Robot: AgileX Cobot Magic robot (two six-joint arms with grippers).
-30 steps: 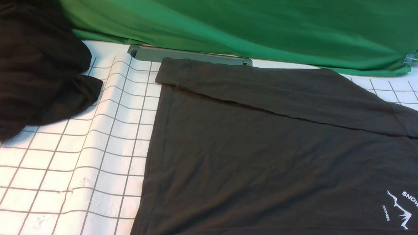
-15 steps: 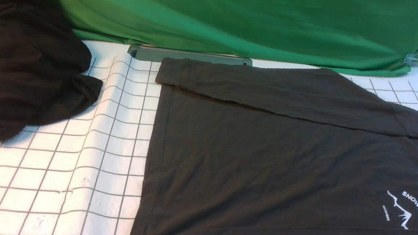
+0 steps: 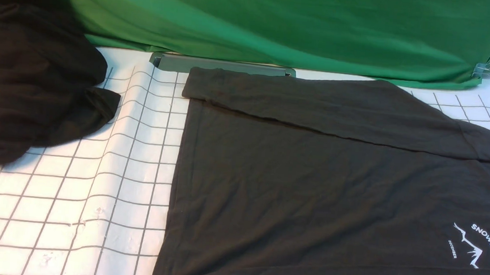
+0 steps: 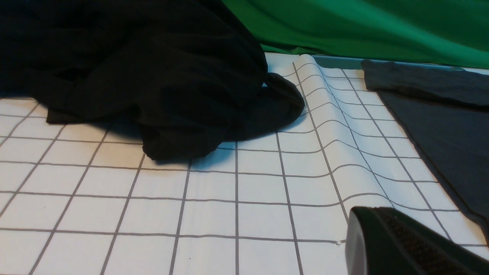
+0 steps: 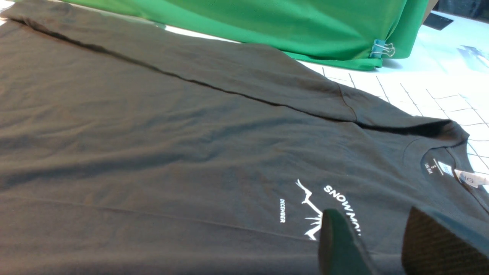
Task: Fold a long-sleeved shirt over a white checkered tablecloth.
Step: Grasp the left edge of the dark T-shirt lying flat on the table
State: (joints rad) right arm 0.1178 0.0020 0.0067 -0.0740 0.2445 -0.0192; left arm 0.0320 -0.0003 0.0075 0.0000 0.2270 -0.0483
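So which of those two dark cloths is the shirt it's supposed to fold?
Start at the bright green cloth backdrop; in front of it lies a white checkered tablecloth. The flat, dark charcoal-grey jersey shirt covers its right half. Unlike the crumpled black cloth heap on the left, it is spread smooth and carries a small white mountain print.

On my front feed a plain green cloth (image 3: 283, 20) drapes the far side from ten to two o'clock, with a small binder clip (image 3: 483, 69) on its two o'clock corner. A shapeless black heap of cloth (image 3: 22, 71) lies at ten o'clock, and a flat grey-green strip (image 3: 220, 65) sits at twelve, just under the green hem.
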